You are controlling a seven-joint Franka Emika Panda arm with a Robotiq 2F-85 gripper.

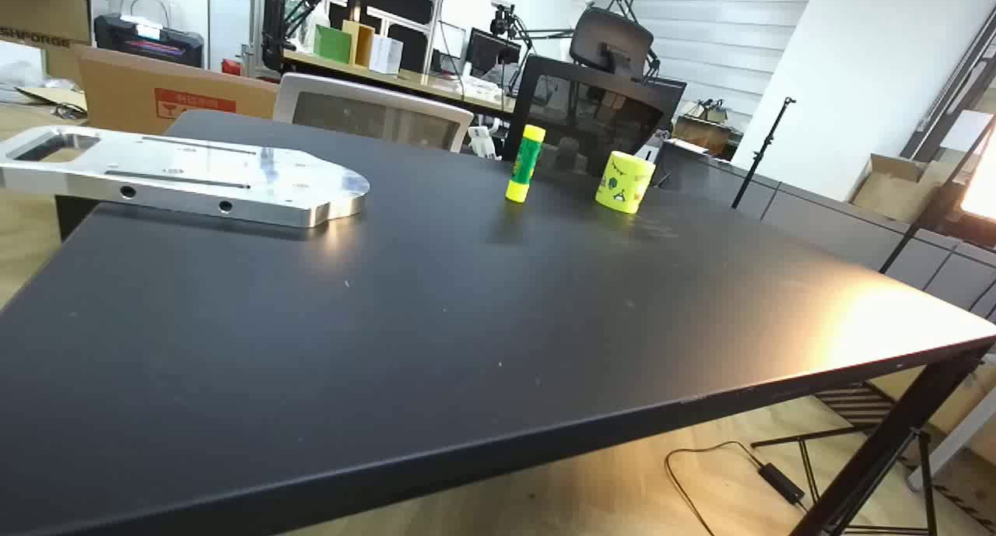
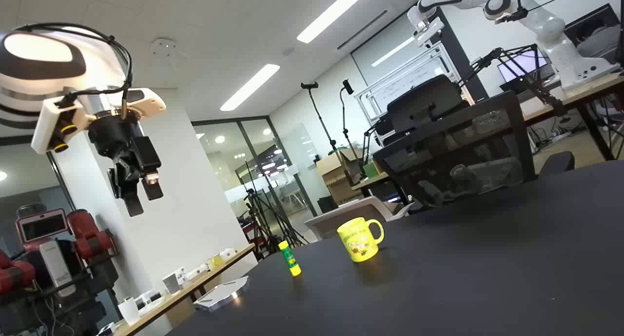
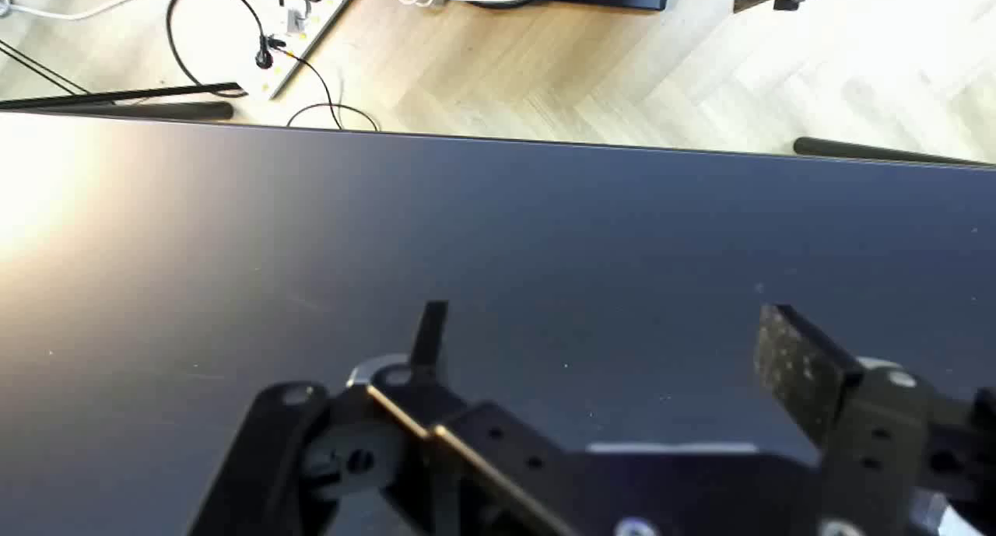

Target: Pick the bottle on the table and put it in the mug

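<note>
In an exterior view, the black, jointed two-finger claw [image 2: 145,203] hangs high, its fingers apart and holding nothing. Lower than the claw and off to one side as seen there, the small, slim, yellow-ended green cylindrical bottle [image 2: 289,259] stands upright on the broad, matte-black rectangular table [image 2: 463,277]; farther sideways from the claw in that picture is the glossy yellow handled mug [image 2: 358,241] with printed figures. The step in hand looks to be the approach: bring the claw across at this height, then come down straight over the bottle, so that the wider mug is not brushed.

In an exterior view without the claw, bottle and mug stand near each other, not touching, both apart from a flat, silvery metal plate [image 1: 194,174]. So slim a bottle would likely tip easily; the fingers should straddle it evenly before closing, preferably high up, leaving the lower end free to enter the mug.

In the wrist view the fingers spread wide over the table, with a pale wooden floor [image 3: 622,69] past its edge; neither bottle nor mug shows. Best to centre the bottle between the fingertips there before descending.
</note>
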